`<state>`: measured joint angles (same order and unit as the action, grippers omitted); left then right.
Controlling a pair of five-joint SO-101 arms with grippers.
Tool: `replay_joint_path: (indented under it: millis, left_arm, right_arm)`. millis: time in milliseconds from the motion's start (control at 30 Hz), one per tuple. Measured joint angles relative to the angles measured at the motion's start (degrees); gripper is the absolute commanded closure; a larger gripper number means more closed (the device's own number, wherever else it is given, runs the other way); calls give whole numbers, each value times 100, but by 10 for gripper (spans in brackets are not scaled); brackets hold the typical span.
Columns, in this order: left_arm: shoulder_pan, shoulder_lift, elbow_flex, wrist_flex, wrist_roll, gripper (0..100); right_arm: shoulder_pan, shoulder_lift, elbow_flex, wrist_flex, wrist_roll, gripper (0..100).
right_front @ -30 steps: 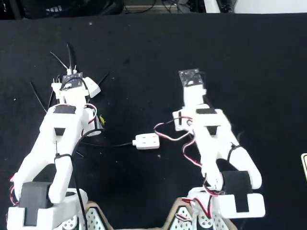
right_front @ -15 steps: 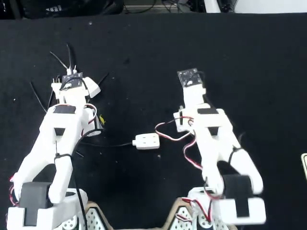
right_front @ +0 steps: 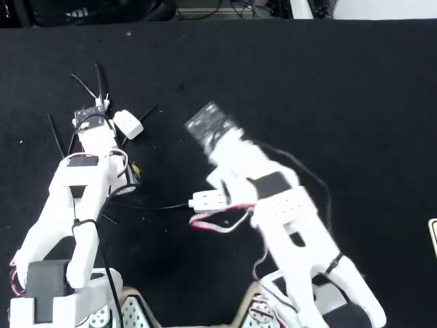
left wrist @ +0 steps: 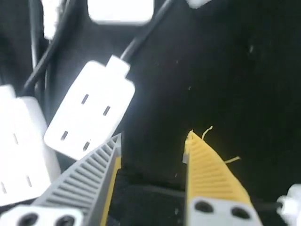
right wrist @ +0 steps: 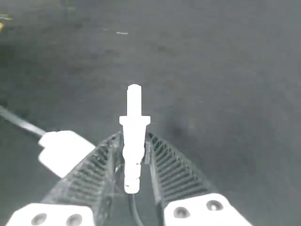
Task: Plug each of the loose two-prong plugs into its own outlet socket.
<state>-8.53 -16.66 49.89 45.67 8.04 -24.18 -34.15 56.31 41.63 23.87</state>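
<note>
Right now, your right pincer (right wrist: pixel 134 135) is clamped narrow on a white plug (right wrist: pixel 134 113), gripping its body so that the prongs stick out past the fingertips along the pincer's own line. In the high view it (right_front: pixel 208 124) hangs over the black worktop (right_front: pixel 355 102), aimed toward the far left. That puts at least three sockets in play. The mid outlet (right_front: pixel 208 199) lies back toward the arm's base, just beside the forearm and behind the plug's tip. The left outlet (right_front: pixel 128 124) lies off to the plug's left, well apart, and touches or nearly touches your left pincer (right_front: pixel 92 117). From the left wrist you see that pincer (left wrist: pixel 154 136) about half open and holding nothing. The left outlet (left wrist: pixel 89 122) sits just ahead of its grey finger, slots facing up, long axis running on a slant, cord leaving the far end. The prongs point steeply down toward the worktop while those slots face up, so you'll likely have to tip the plug further nose-down over whichever outlet you choose. The left arm is the nearer one to steady the left outlet.
</note>
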Motion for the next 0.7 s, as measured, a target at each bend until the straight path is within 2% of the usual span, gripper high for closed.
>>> replay_joint_path:
  millis: [133,300,433,567,700]
  left_arm:
    - [-149,-475,132,35,-123,784]
    - [-167,-1829,1073,-501,-149,784]
    - [79,-2884,1679,-571,-149,784]
    - [290,-3596,2022,-571,-149,784]
    - [484,-4105,2268,-571,-149,784]
  right_arm:
    - [-545,-422,826,-510,18,988]
    - [-607,-1319,1459,-844,9,988]
    - [-615,-1714,1811,-1240,9,988]
    - [-686,-1767,2330,-2048,9,988]
    - [-1125,-1767,2892,-3007,9,988]
